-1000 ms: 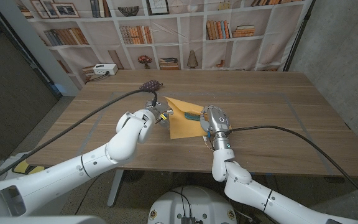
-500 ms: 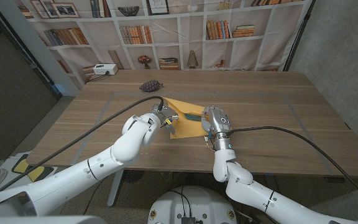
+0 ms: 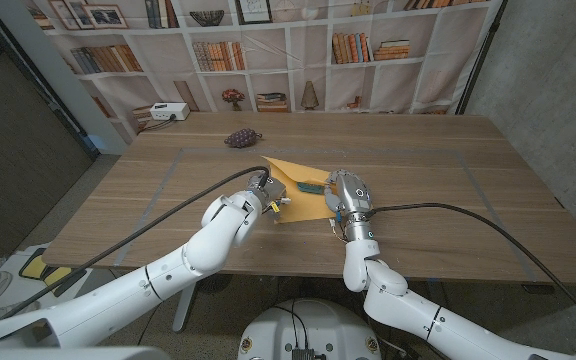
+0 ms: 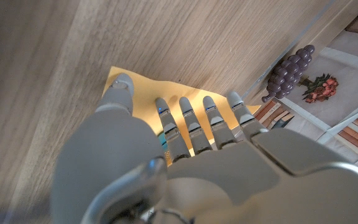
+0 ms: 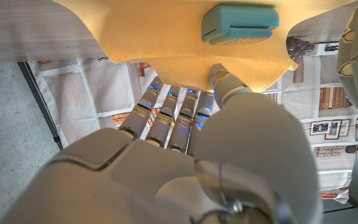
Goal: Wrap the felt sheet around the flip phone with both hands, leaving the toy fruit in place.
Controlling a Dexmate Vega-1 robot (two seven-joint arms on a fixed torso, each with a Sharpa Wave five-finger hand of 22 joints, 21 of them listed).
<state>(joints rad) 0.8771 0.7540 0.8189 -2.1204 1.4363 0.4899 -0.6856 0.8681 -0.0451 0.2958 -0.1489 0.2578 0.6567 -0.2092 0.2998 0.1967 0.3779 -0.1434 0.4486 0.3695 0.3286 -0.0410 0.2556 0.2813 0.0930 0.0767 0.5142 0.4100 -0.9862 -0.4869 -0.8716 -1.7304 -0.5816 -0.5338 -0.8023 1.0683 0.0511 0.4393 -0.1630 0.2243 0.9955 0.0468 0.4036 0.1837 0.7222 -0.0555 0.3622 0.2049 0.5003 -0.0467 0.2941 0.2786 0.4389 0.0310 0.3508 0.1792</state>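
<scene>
The left hand (image 3: 264,190) reaches over the near-left edge of the yellow felt sheet (image 3: 298,178), fingers spread, holding nothing. The right hand (image 3: 346,192) pinches the felt's right edge. The teal flip phone (image 3: 311,186) lies on the felt. The toy grapes (image 3: 242,137) sit well beyond the felt.

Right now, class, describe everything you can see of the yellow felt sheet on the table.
The felt sheet is mustard-yellow, soft-looking and thin, with an uneven outline and one corner pointing toward the far side. It lies on the wooden table, near its middle. A teal flip phone, closed, lies on top of it. The left hand reaches over its left edge, fingers above the felt; the right hand grips its right edge, lifting it slightly.
</scene>
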